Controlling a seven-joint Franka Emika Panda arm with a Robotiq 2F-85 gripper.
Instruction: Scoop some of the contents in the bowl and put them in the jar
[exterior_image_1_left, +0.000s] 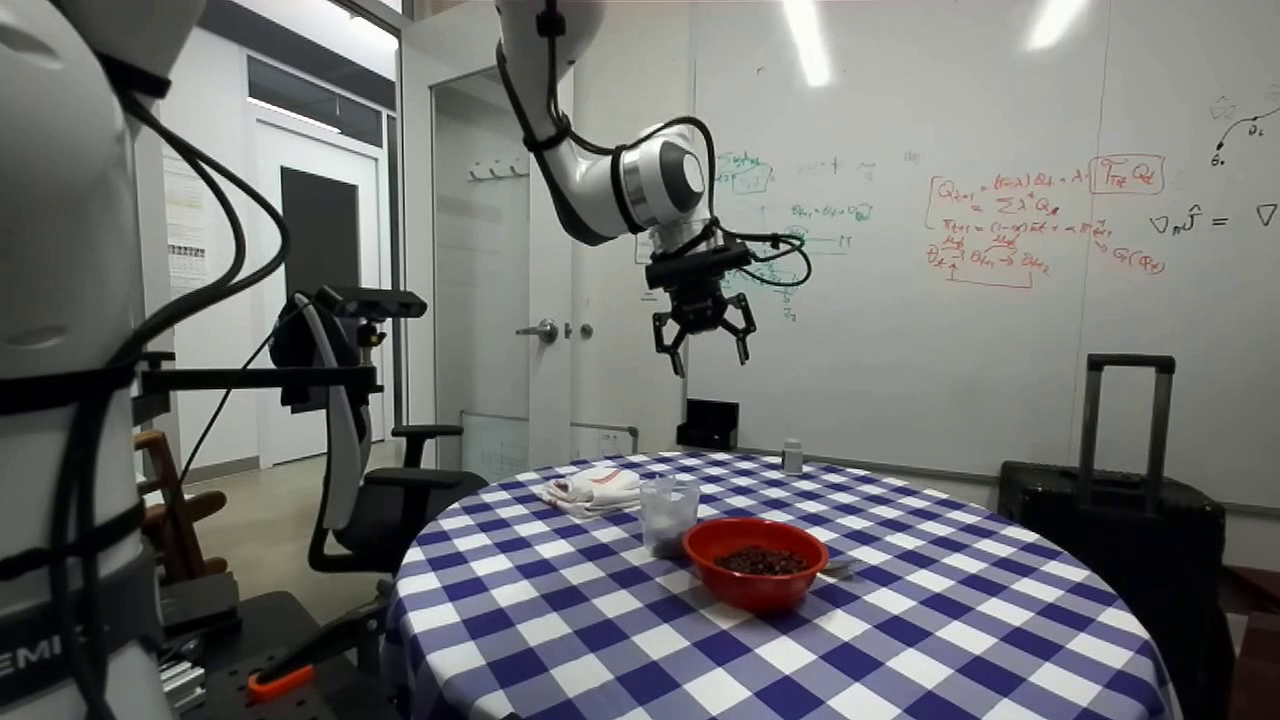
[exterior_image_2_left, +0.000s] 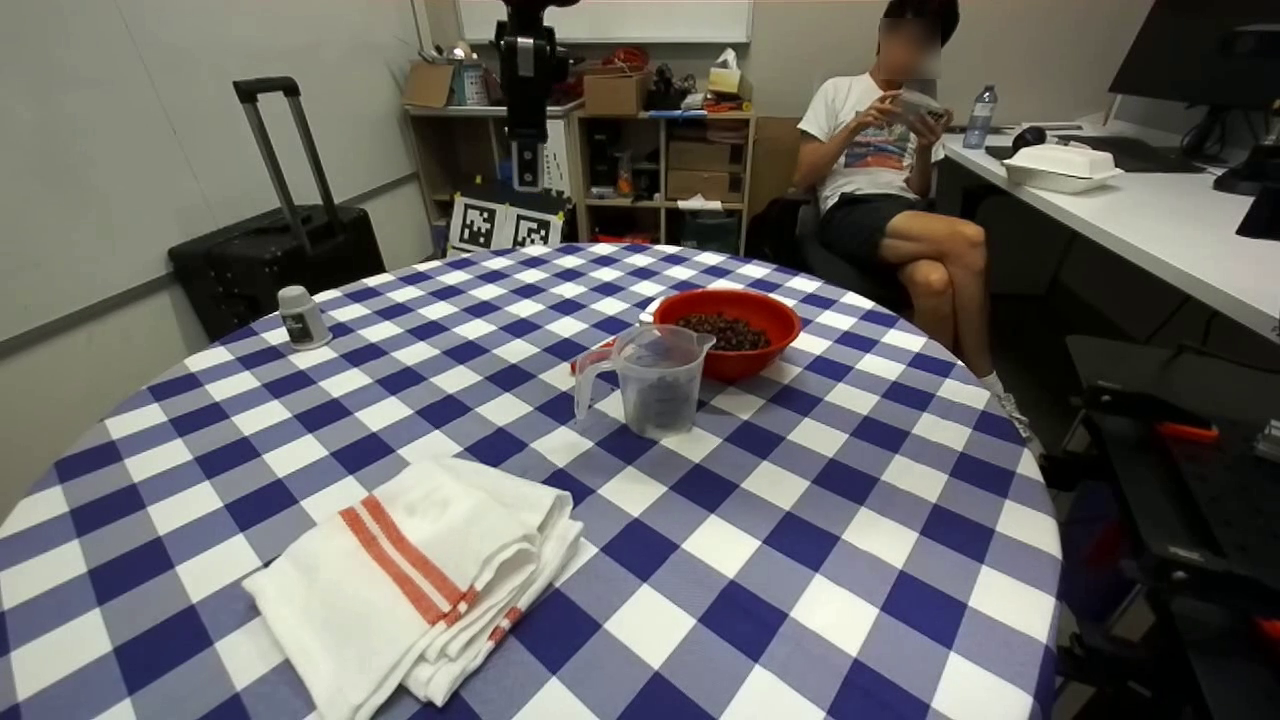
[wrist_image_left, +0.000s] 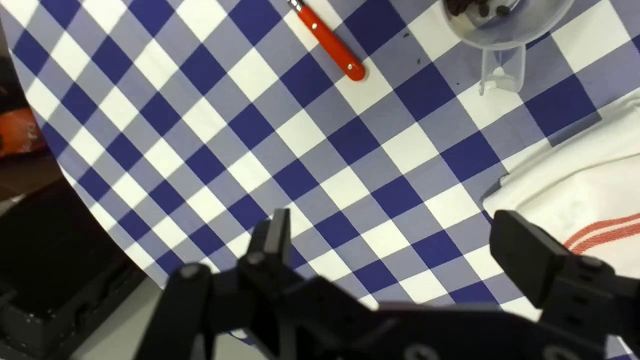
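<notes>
Find bowl (exterior_image_1_left: 757, 594) and measuring jug (exterior_image_2_left: 660, 368) below gripper (exterior_image_1_left: 711, 365), well apart from it and off to one side. Note gripper spread wide, with only air between fingers (wrist_image_left: 525, 255), high above table (exterior_image_1_left: 900, 620).

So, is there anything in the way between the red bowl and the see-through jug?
Nothing visible. The red bowl and the clear jug stand close together; I can't tell whether they touch. The folded cloth lies on the jug's other side.
</notes>
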